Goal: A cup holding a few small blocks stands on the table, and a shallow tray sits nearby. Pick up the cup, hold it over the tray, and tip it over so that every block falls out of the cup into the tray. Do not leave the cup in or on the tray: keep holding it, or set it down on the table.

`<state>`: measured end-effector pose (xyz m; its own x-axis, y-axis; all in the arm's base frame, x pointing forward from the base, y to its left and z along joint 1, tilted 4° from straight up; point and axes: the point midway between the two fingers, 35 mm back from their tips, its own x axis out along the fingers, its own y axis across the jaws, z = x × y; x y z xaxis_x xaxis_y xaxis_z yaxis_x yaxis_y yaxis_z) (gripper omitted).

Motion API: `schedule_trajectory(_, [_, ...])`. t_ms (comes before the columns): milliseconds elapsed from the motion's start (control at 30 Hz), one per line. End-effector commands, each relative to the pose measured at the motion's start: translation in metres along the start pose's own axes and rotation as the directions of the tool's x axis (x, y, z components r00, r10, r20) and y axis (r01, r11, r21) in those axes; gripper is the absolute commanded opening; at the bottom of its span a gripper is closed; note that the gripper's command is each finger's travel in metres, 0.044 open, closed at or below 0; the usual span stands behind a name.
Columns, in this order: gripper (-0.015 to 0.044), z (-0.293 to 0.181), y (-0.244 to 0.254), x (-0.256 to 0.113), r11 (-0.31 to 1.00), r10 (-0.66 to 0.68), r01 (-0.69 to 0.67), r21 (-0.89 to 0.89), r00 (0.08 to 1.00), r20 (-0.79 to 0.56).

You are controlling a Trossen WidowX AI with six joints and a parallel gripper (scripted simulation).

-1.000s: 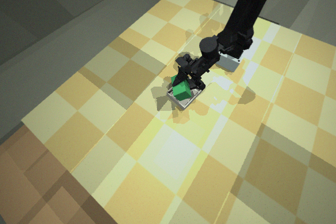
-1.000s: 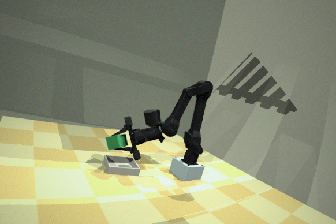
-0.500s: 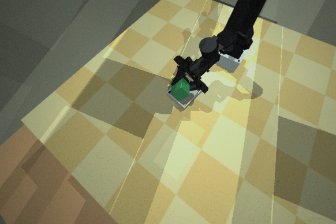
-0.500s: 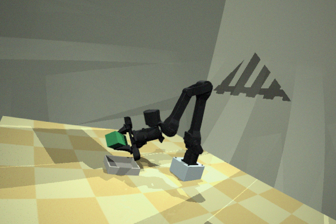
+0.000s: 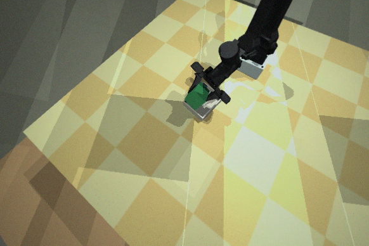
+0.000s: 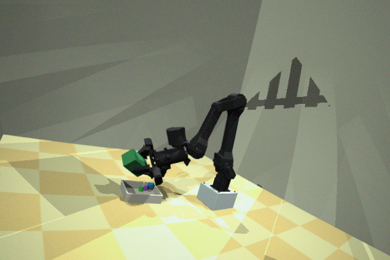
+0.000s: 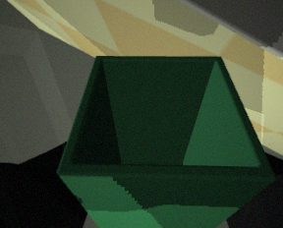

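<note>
Left of centre in the exterior view, my gripper (image 5: pixel 205 90) (image 6: pixel 142 163) clasps the cup (image 5: pixel 196 97) (image 6: pixel 133 160) (image 7: pixel 162 192), presumably light and stiff, best held by opposite side walls.

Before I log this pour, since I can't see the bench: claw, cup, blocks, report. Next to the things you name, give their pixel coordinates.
Claw (image 5: pixel 203 90) (image 6: pixel 142 162) shut on green cup (image 5: pixel 197 96) (image 6: pixel 133 161) (image 7: pixel 159 110), tipped above tray (image 5: pixel 203 118) (image 6: pixel 143 198). Green, purple, blue blocks (image 6: pixel 146 187) in tray. No obstruction seen between cup and tray.
</note>
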<state>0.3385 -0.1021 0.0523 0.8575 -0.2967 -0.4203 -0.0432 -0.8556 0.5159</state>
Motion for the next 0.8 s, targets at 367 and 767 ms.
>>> schedule_trajectory(367, [0.0000, -0.0011, 0.0006, 0.0013, 0.942, 0.005, -0.004, 0.335, 1.000, -0.001])
schedule_trajectory(767, [0.0000, -0.0013, 0.0003, 0.0018, 0.905, 0.007, -0.004, 0.426, 1.000, -0.005])
